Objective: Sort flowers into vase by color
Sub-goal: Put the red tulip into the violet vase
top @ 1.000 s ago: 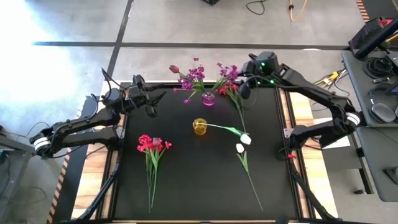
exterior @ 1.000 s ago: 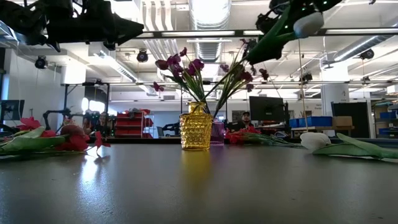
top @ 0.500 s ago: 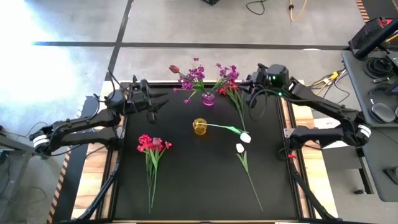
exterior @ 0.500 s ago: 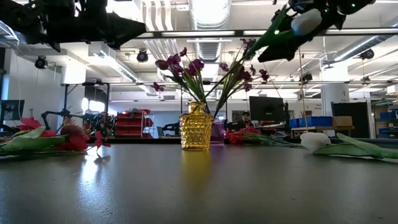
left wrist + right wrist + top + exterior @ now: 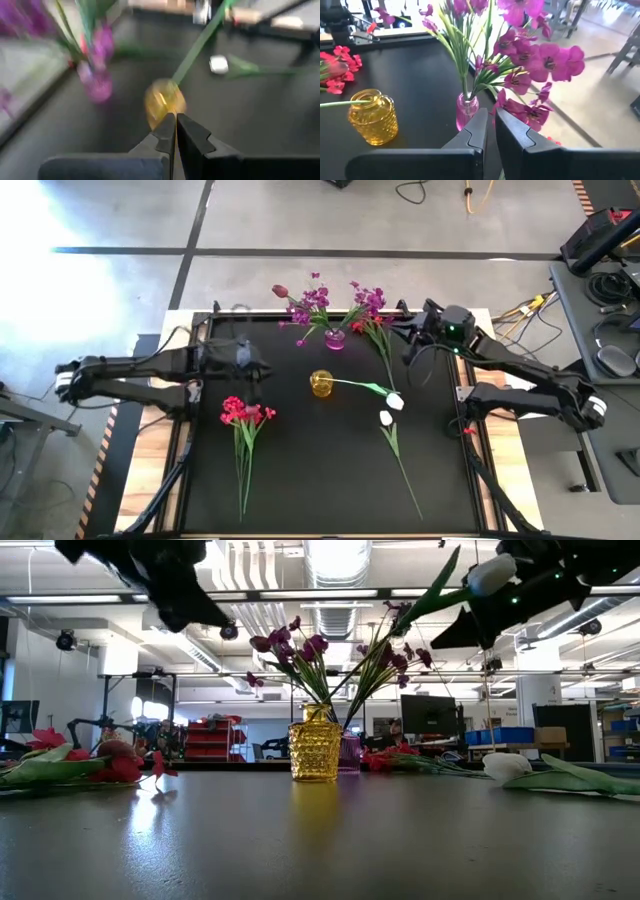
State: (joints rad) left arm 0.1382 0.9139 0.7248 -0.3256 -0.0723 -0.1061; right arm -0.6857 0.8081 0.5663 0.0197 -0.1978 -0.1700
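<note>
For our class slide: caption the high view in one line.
Purple flowers in pink vase, white tulip in yellow vase, red flowers lying.

1. No readable text, label, brand, number or sign in any view.
2. Far-room screens and shelving in the low view: too small to make out any lettering.
3. Vases, flowers, table surface, arms: no markings seen.
</note>
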